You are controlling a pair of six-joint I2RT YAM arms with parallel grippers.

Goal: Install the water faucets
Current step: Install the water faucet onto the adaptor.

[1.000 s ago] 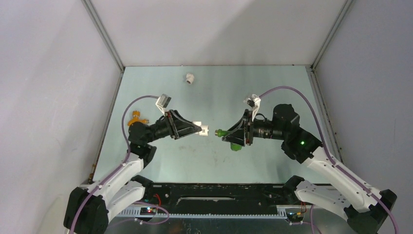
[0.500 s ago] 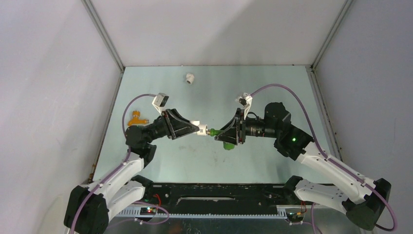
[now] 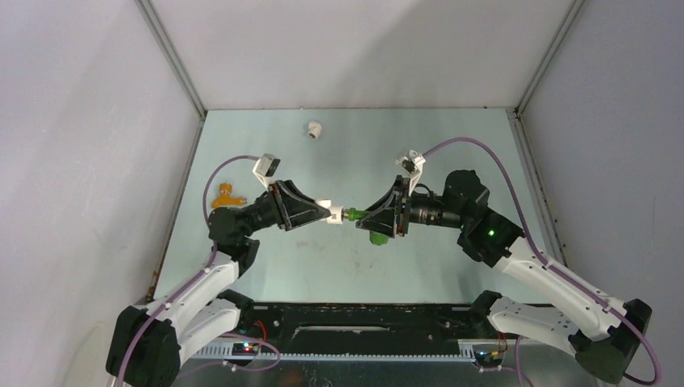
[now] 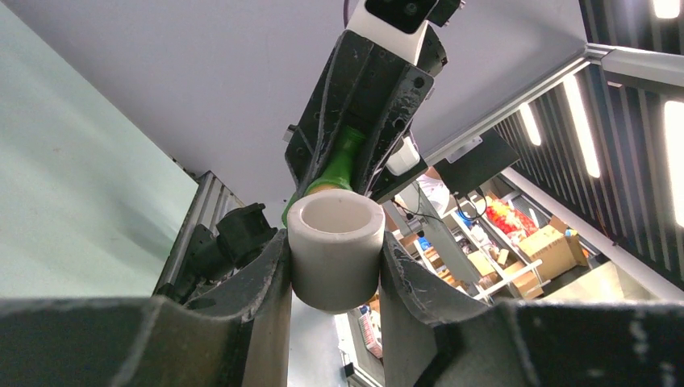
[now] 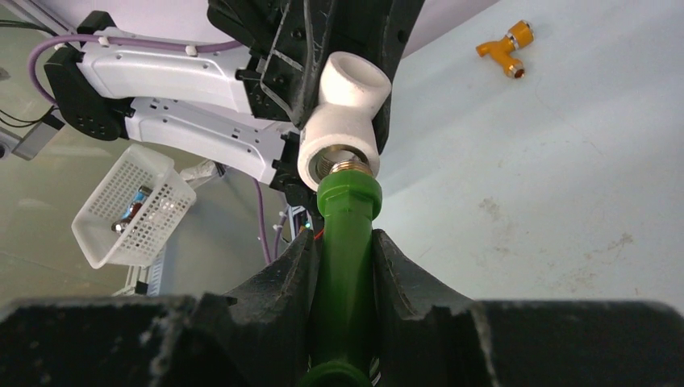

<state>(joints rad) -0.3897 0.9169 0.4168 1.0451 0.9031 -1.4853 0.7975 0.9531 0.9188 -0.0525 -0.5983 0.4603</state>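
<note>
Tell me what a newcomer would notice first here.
Mid-air over the table, the right claw grips the green faucet, its brass threaded end at the mouth of the white elbow fitting clamped in the left claw. The orange faucet lies on the table by the left arm, and a second white elbow sits near the far edge.

Green faucet: lower end w/ handle cut off by bottom edge in right wrist view. Threaded tip sits inside white elbow fitting, depth can't tell. Left wrist view: fitting hides most of it. Top view: joint too small to judge; orange faucet partly behind left arm.
</note>
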